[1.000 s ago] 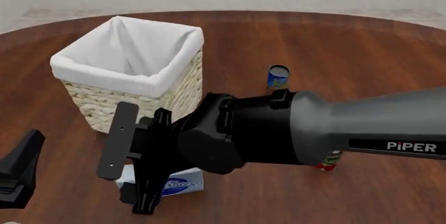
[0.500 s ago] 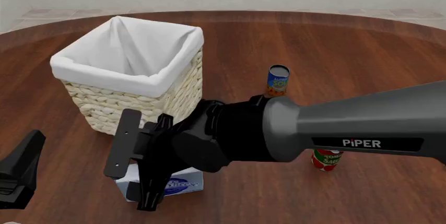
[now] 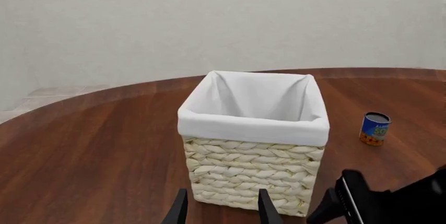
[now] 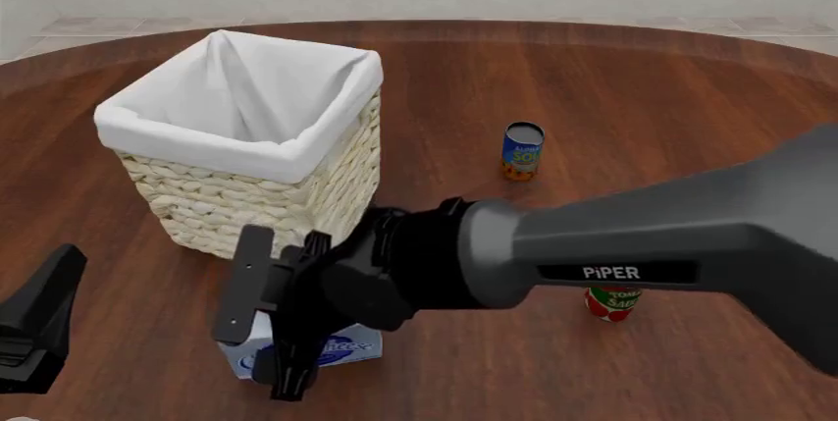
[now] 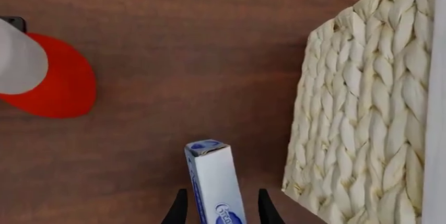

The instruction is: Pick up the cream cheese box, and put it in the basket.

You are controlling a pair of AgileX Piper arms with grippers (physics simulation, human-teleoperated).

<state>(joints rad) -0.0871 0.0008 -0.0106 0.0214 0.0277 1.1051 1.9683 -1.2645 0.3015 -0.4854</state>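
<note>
Left black gripper [image 4: 33, 328] at near left table edge, parked apart; jaw state unclear. Right black gripper [image 4: 269, 318] low over pale silver-blue flat cream cheese box [image 4: 321, 350] on brown wooden table [image 4: 654, 97], fingers spread either side. Just beyond: tall cream wicker basket [image 4: 249, 151], white liner. Farther right: small blue can [image 4: 521, 151].

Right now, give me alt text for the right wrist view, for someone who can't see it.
The cream cheese box stands on edge on the dark wooden table, between the two fingertips of the right pincer, looking down from above. The woven side of the basket fills one edge of the picture, and a red and white rounded shape sits at the opposite edge.
</note>
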